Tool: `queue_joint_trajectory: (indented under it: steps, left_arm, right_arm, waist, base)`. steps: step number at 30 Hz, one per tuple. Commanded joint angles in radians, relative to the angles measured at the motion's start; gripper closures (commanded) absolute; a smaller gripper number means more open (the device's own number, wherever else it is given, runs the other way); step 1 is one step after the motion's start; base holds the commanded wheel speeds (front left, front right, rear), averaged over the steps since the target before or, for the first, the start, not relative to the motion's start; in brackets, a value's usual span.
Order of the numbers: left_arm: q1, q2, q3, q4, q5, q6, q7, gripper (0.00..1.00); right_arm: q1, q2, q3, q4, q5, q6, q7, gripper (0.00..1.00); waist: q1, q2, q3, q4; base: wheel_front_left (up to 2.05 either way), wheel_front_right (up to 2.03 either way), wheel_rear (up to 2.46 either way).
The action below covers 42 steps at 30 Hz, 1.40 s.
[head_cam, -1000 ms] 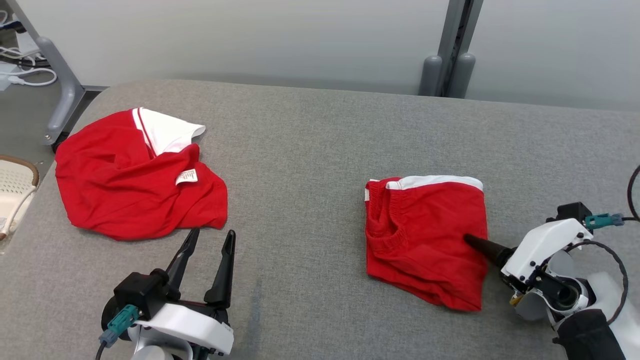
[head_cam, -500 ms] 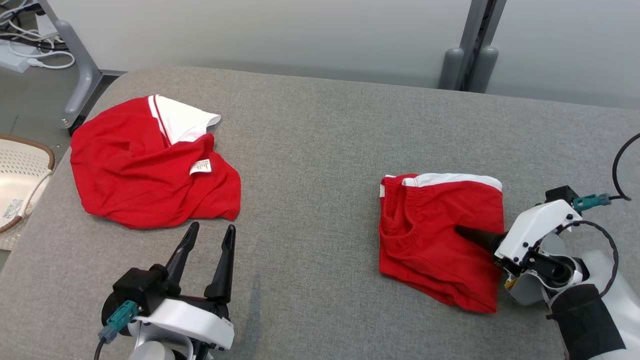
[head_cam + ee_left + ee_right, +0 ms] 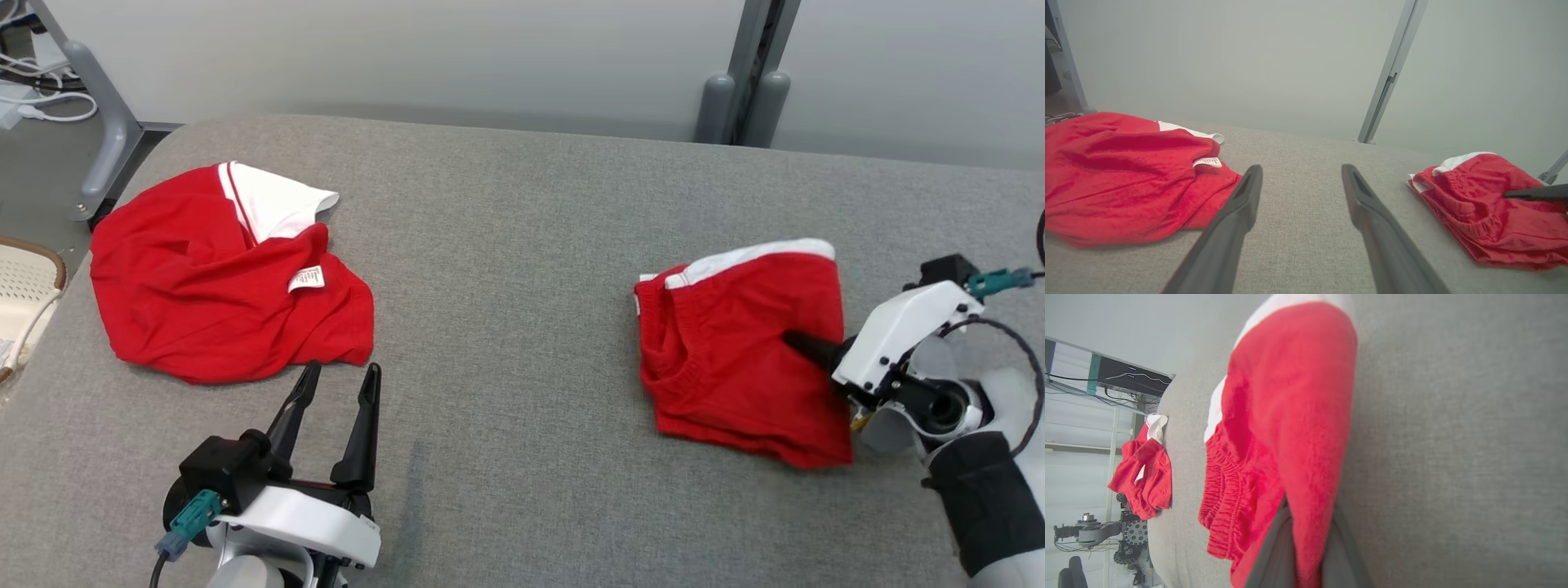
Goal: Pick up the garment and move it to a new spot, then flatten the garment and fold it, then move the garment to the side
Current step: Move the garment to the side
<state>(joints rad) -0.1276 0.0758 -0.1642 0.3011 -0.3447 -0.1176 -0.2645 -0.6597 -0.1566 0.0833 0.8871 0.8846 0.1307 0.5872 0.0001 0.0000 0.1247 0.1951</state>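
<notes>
1. The right gripper (image 3: 790,338) is pinching the shorts' (image 3: 727,376) edge.
2. The shorts are lying at the table's (image 3: 522,245) right, reaching left from the fingers (image 3: 812,349).
3. The left gripper (image 3: 343,376) is hovering over the table's left, fingers spread.

Head view looked steeply down on the bench (image 3: 522,245). Left wrist view skimmed low across it toward the wall (image 3: 1249,61). Right wrist view, rolled sideways, sat close against the folded shorts (image 3: 1290,396), which all three views shared.

White wrist housings (image 3: 302,527), black pincer fingers (image 3: 359,429), teal connectors (image 3: 186,525), black forearm sleeve (image 3: 984,494)
</notes>
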Motion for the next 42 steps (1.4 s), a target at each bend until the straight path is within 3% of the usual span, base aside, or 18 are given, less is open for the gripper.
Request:
queue_joint_trajectory:
  steps: [1,12,27,42]
  left_arm:
    - [-0.004,0.002,0.004,-0.004,0.003,0.002,-0.002,0.00]
    - [-0.067,0.013,-0.005,-0.043,0.014,-0.005,-0.001,0.00]
    - [-0.177,0.021,-0.040,-0.162,0.047,-0.013,-0.001,0.00]
    - [-0.194,0.016,-0.073,-0.240,0.053,-0.012,-0.001,0.00]
  right_arm:
    - [-0.015,-0.021,0.005,-0.015,-0.004,0.000,-0.006,1.00]
    - [-0.145,-0.182,0.069,-0.150,-0.042,0.001,-0.004,1.00]
    - [-0.335,-0.402,0.068,-0.147,-0.116,0.000,0.027,1.00]
    - [-0.372,-0.496,0.086,-0.162,-0.204,0.000,0.040,1.00]
  waist:
    - [-0.0001,0.0000,0.008,-0.009]
    - [-0.0001,0.0000,0.143,-0.062]
    - [-0.0001,0.0000,0.348,-0.098]
    - [-0.0001,0.0000,0.393,-0.098]
  base:
    - [0.00,0.00,0.00]
    - [0.00,0.00,0.00]
    - [0.00,0.00,0.00]
    - [0.00,0.00,0.00]
